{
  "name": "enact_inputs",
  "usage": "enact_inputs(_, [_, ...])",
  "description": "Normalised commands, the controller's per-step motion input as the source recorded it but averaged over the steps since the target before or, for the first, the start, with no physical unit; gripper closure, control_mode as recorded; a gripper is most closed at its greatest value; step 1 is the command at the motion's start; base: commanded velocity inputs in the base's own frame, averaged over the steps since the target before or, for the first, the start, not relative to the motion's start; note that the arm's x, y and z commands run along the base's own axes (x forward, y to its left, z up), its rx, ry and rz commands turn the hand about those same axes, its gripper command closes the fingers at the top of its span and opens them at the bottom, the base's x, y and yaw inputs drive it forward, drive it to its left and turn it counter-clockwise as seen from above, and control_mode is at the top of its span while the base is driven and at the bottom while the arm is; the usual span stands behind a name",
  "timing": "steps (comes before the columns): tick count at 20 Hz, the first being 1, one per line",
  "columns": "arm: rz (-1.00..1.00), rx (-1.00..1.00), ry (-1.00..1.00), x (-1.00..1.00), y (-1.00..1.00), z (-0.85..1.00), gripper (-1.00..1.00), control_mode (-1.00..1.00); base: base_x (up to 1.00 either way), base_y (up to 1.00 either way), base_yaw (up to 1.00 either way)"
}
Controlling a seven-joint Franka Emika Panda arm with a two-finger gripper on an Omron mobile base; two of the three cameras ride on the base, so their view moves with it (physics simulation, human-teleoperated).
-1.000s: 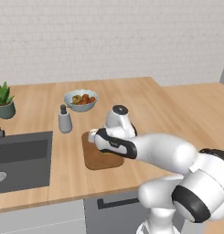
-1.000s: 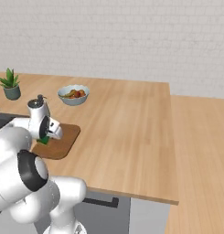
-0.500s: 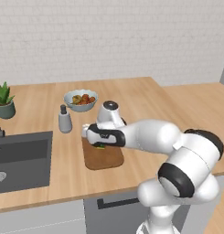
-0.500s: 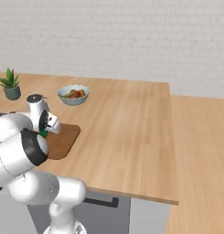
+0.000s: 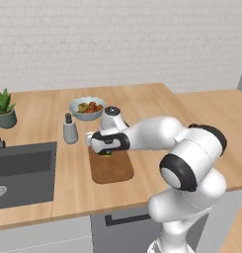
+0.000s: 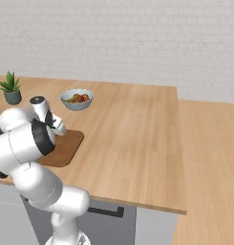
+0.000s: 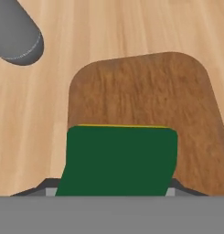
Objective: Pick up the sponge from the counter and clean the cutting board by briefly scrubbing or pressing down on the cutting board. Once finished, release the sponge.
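- Since a second ago your arm has swung its elbow up and to the left in the left base view, and the hand [image 5: 107, 149] has stayed low over the near-left part of the cutting board [image 5: 111, 167]; the bowl, bottle and plant sit where they did
- You have the hand closed on the sponge [image 7: 118, 160]; in the hand view its dark green face spreads across the lower middle between the two finger tips, a thin yellow edge along its far side; the jaws stand only as wide as the sponge
- Look at the left base view and you see a sliver of green under the hand, over the board's far end; whether the sponge presses on the wood or hangs just above it you cannot tell
- Your cutting board lies flat on the counter [image 5: 142, 104], dark brown with rounded corners; in the right base view its right part [image 6: 66, 146] shows beside the arm's white body
- Just past the board to the left stands a grey bottle [image 5: 69, 130], upright, apart from the board; its rounded base shows at the upper left of the hand view [image 7: 15, 32]
- Left of it the dark sink [image 5: 21, 170] is set into the counter
- Farther back a bowl [image 5: 87, 107] holds coloured fruit; you see it again in the right base view [image 6: 77, 98]
- Farthest left a potted plant [image 5: 4, 106] stands near the brick wall [image 5: 117, 44]
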Motion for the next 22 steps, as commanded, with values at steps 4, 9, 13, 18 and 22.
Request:
enact_inputs(4, [0.00,-0.01,0.05,0.29,0.03,-0.26,1.00,-1.00,0.00,0.00,0.00])
enact_inputs(9, [0.00,0.00,0.07,0.23,0.00,-0.18,1.00,-1.00,0.00,0.00,0.00])
enact_inputs(13, [0.00,0.00,0.06,0.18,0.09,-0.15,1.00,-1.00,0.00,0.00,0.00])
enact_inputs(18, [0.00,-0.02,0.00,0.00,0.18,-0.01,1.00,-1.00,0.00,0.00,0.00])
enact_inputs(22, [0.00,-0.01,0.00,0.00,0.09,-0.02,1.00,-1.00,0.00,0.00,0.00])
